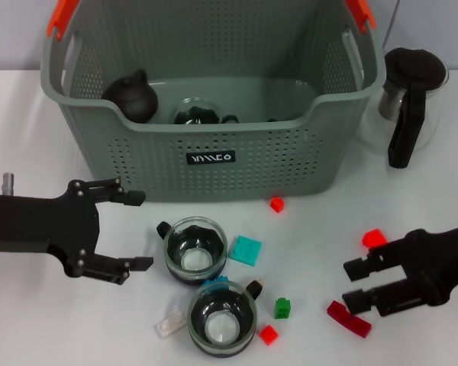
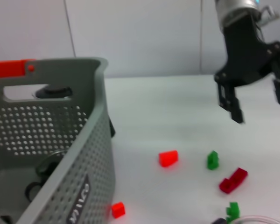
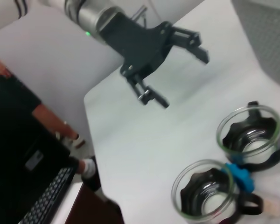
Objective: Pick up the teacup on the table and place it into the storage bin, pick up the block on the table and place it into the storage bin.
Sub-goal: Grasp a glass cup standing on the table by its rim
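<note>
Two glass teacups with black bases stand in front of the storage bin (image 1: 214, 164): one (image 1: 196, 250) (image 3: 252, 137) nearer the bin, the other (image 1: 222, 320) (image 3: 205, 196) near the table's front edge. Small blocks lie around them: teal (image 1: 245, 250), green (image 1: 283, 308), red (image 1: 374, 238), dark red (image 1: 349, 319). My left gripper (image 1: 143, 231) (image 3: 184, 80) hovers open just left of the nearer-bin teacup, holding nothing. On the right, my right gripper (image 1: 346, 284) (image 2: 260, 105) is open above the dark red block, between it and the red one.
A glass kettle with a black handle (image 1: 408, 99) stands right of the bin. Inside the bin are a black teapot (image 1: 131, 97) and a glass cup (image 1: 198, 113). More blocks: small red (image 1: 277, 204), red (image 1: 269, 335), clear (image 1: 170, 323), blue (image 1: 214, 282).
</note>
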Action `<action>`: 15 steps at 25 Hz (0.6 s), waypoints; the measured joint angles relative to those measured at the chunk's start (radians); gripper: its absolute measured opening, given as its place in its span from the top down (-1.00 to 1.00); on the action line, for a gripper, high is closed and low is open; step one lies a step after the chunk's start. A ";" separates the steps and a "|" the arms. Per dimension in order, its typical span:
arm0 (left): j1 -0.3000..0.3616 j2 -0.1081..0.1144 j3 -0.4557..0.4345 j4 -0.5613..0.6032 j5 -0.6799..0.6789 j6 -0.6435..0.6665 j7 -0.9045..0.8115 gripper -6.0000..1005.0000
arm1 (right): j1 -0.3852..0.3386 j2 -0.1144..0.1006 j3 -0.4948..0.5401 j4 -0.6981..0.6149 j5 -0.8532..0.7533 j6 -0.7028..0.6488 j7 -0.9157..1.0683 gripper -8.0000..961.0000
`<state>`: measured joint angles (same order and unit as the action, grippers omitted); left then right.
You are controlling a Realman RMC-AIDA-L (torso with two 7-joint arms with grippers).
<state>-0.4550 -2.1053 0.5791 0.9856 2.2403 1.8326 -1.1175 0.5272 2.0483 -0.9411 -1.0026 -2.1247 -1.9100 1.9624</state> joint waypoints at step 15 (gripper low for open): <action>-0.021 -0.062 0.321 0.252 0.162 -0.087 -0.114 -0.63 | -0.001 0.001 0.066 0.018 -0.019 0.002 0.042 -0.43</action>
<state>-0.4758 -2.1674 0.8998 1.2374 2.4021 1.7457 -1.2310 0.5265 2.0493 -0.8752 -0.9847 -2.1436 -1.9078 2.0041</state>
